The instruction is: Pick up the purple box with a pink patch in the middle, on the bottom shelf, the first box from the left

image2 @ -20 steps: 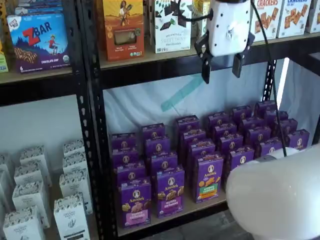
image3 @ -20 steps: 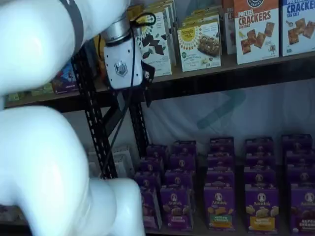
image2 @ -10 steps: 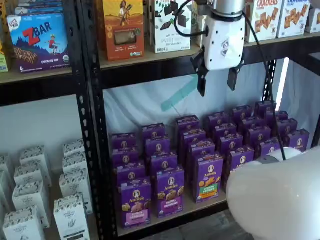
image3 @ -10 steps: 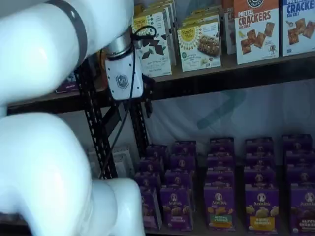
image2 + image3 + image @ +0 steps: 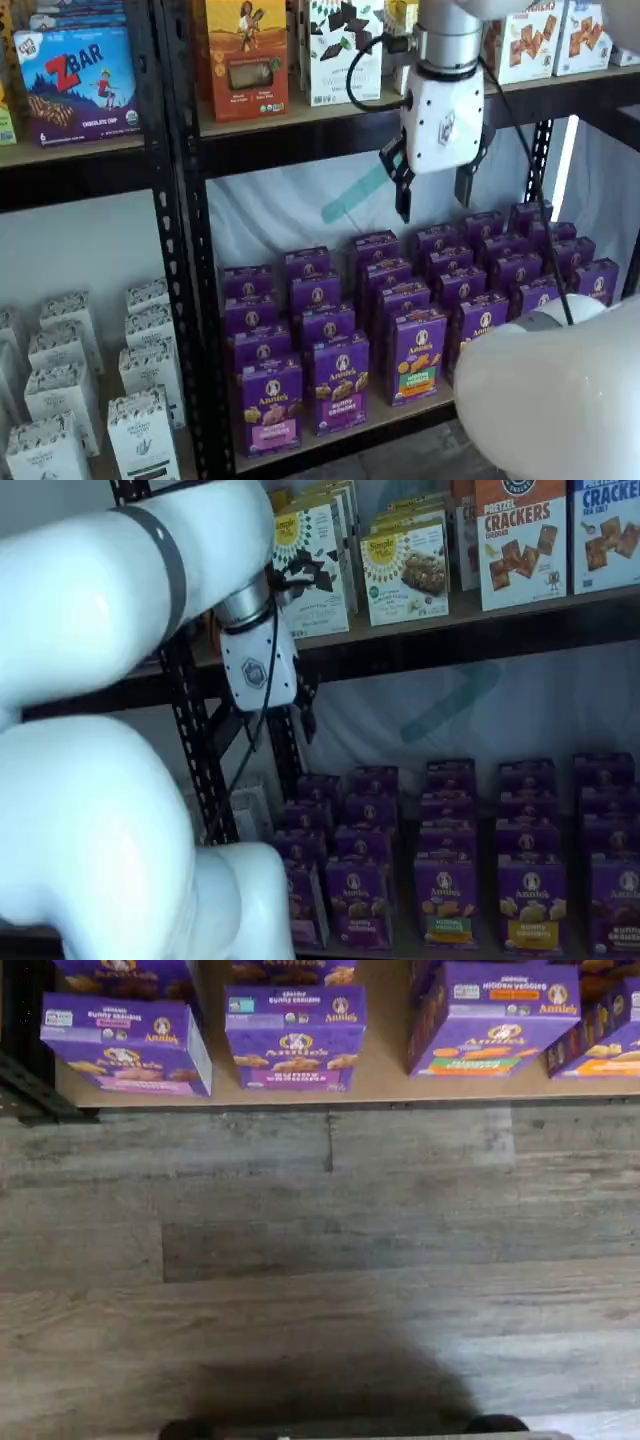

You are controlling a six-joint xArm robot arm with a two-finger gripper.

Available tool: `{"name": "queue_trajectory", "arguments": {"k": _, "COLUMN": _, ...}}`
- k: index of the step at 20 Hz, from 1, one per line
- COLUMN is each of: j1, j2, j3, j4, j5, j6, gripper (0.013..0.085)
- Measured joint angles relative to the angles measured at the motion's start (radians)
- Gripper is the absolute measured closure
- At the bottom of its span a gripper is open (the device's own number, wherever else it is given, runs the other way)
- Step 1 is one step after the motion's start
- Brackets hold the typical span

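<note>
The purple box (image 5: 270, 405) stands upright at the front left corner of the bottom shelf (image 5: 385, 418), right beside the black upright. Its pink patch (image 5: 275, 434) crosses the lower front. The wrist view looks down on the same purple box (image 5: 125, 1045) and pink patch (image 5: 142, 1086) at the front edge of the tan shelf board (image 5: 385, 1065). My gripper (image 5: 434, 193) hangs well above the rows of boxes, up and to the right of the purple box. Its two black fingers stand apart, open and empty. In a shelf view the gripper (image 5: 303, 720) shows side-on beside the upright.
Purple boxes with an orange-brown label (image 5: 340, 385) and a green label (image 5: 417, 356) stand to the right, with several rows behind. White boxes (image 5: 60, 400) fill the left bay. My white arm (image 5: 550, 390) bulks at lower right. A black beam (image 5: 300, 145) carries the upper shelf. Grey wood floor (image 5: 320, 1260) lies below.
The gripper has come down from the upper shelf's beam into the space above the purple boxes and shifted slightly left. Its fingers stay open. No box has moved.
</note>
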Motion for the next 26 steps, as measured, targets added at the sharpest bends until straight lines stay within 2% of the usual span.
{"name": "queue_trajectory", "arguments": {"k": 7, "j1": -0.001, "j2": 0.017, "j3": 0.065, "j4": 0.032, "j5": -0.066, "j6": -0.002, "gripper": 0.0130}}
{"name": "queue_trajectory", "arguments": {"k": 16, "j1": 0.022, "j2": 0.060, "j3": 0.125, "j4": 0.042, "j5": -0.160, "j6": 0.021, "gripper": 0.0130}}
{"name": "queue_trajectory", "arguments": {"k": 26, "j1": 0.059, "j2": 0.161, "j3": 0.152, "j4": 0.019, "j5": -0.307, "j6": 0.071, "gripper": 0.0130}}
